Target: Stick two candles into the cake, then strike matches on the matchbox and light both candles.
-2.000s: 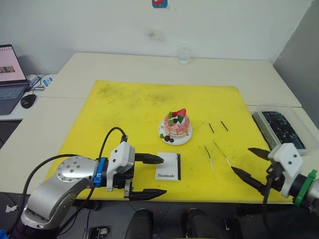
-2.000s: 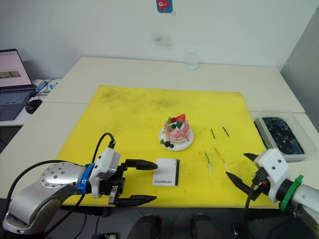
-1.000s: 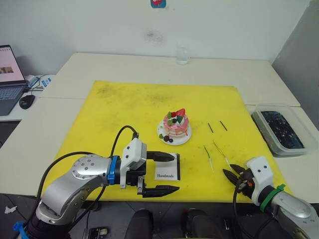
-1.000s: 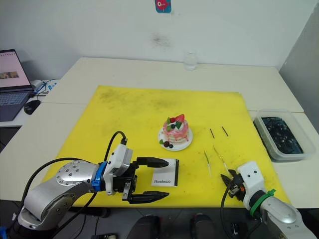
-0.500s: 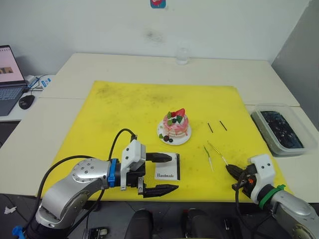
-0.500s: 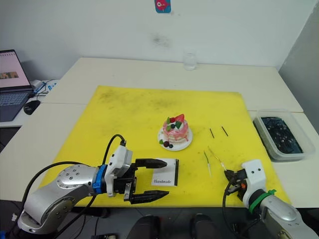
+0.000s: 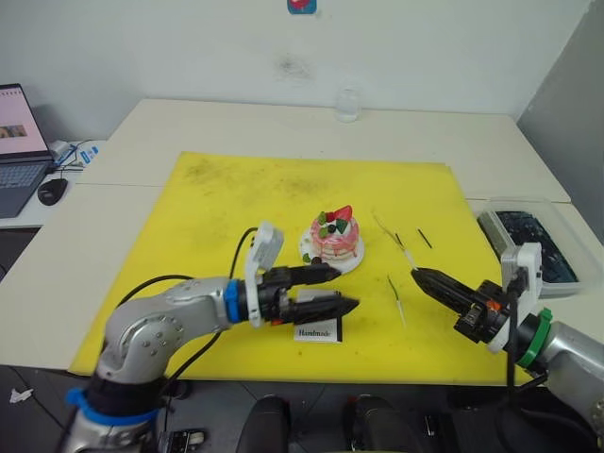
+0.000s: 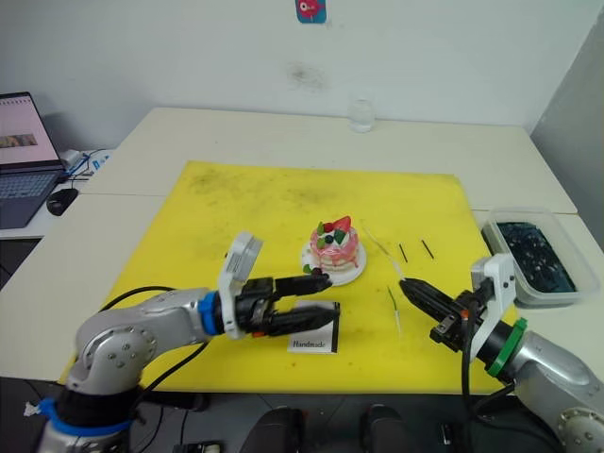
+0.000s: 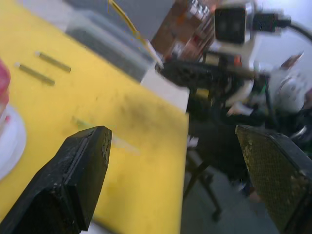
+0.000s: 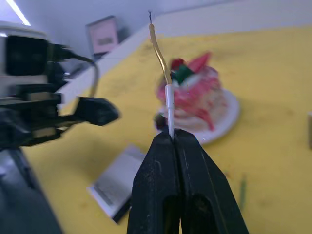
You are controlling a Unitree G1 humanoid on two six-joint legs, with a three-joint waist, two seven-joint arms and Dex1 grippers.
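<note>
Yellow mat (image 7: 245, 203), right fingers (image 10: 171, 139) pinching candle (image 10: 163, 87), left fingers (image 9: 83, 170) spread, clear bin (image 7: 528, 247) of dark contents.

mat (image 7: 236, 203): yellow, matt, smudged with dark scuffs toward its far edge
matchbox (image 8: 314, 342): white card, matt, black print
cake (image 7: 335, 236): glossy pink icing on a smooth white plate (image 7: 347, 265)
candle (image 10: 163, 73): thin, waxy, yellowish with a pale base
right gripper (image 10: 174, 139): black matt plastic fingers
tub (image 7: 533, 247): clear plastic
</note>
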